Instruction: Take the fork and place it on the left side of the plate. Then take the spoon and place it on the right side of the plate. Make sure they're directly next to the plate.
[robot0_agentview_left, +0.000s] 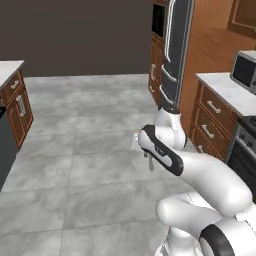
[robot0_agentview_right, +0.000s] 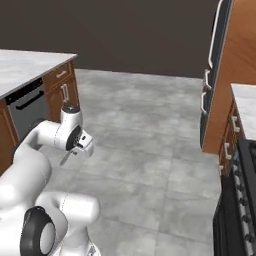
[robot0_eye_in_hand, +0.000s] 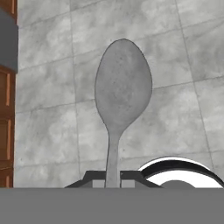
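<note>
Now tool (robot0_eye_in_hand: 113, 183) clamped on spoon (robot0_eye_in_hand: 122, 94) handle, bowl projecting beyond tips.

The spoon's (robot0_eye_in_hand: 122, 94) handle runs down out of sight between the gripper's (robot0_eye_in_hand: 112, 179) fingertips, its end hidden. From behind the arm the spoon (robot0_agentview_left: 150, 162) is a thin sliver, its bowl too small to make out. The oven (robot0_agentview_left: 244, 150) is cut by the edge.

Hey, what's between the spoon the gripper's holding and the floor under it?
Nothing. In the hand view the spoon hangs from the gripper over bare grey floor tiles.
</note>
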